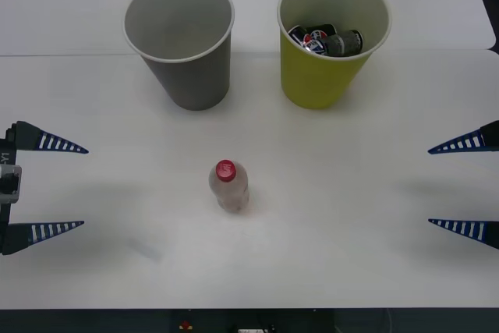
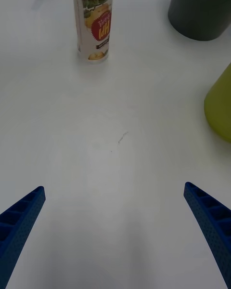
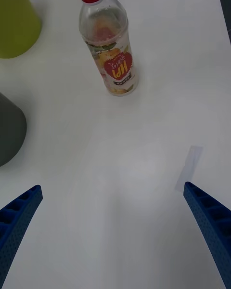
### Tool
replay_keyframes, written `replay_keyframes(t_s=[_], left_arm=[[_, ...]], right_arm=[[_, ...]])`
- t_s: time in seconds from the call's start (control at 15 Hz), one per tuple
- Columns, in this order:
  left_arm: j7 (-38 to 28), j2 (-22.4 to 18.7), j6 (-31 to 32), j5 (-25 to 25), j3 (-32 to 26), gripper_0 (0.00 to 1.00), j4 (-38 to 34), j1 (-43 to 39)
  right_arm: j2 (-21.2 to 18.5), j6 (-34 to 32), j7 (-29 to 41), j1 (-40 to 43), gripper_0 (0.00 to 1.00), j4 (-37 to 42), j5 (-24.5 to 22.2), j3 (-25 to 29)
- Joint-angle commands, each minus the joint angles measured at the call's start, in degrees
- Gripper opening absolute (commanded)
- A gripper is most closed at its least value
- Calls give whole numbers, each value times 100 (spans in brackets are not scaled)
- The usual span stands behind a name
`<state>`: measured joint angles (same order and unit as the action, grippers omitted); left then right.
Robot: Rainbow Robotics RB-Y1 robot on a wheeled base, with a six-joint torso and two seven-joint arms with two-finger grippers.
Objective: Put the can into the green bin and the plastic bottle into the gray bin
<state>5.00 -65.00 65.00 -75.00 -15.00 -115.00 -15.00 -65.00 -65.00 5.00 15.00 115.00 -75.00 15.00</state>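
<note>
The plastic bottle (image 1: 228, 185) (image 2: 94, 26) (image 3: 108, 48), clear with a red cap, stands upright in the middle of the white table. Behind it stand the gray bin (image 1: 182, 40) (image 2: 202, 8) (image 3: 8, 132) and, to its right, the green bin (image 1: 330, 38) (image 2: 220, 107) (image 3: 15, 21). Cans (image 1: 327, 40) lie inside the green bin. My left gripper (image 1: 58, 186) (image 3: 113, 241) is open at the table's left edge, level with the bottle and well apart from it. My right gripper (image 1: 460, 185) (image 2: 115, 236) is open at the right edge, also far from the bottle.
The white table (image 1: 351, 216) stretches wide around the bottle, with a seam line running behind the bins. A faint scuff mark (image 2: 122, 137) and a pale strip of tape (image 3: 189, 166) lie on its surface.
</note>
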Motion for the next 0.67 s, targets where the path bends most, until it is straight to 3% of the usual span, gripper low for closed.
replay_keyframes(t_s=[0.07, 0.4, 0.67], left_arm=[[0, 0, 0, 0, 0, 100, 0, 0], [361, 119, -286, 381, -267, 100, -49, -258], [361, 119, -339, 697, 15, 100, 276, -258]], right_arm=[[0, 0, 0, 0, 100, 0, 0, 0], [0, 0, 0, 0, 100, 0, 0, 0], [0, 0, 0, 0, 100, 0, 0, 0]])
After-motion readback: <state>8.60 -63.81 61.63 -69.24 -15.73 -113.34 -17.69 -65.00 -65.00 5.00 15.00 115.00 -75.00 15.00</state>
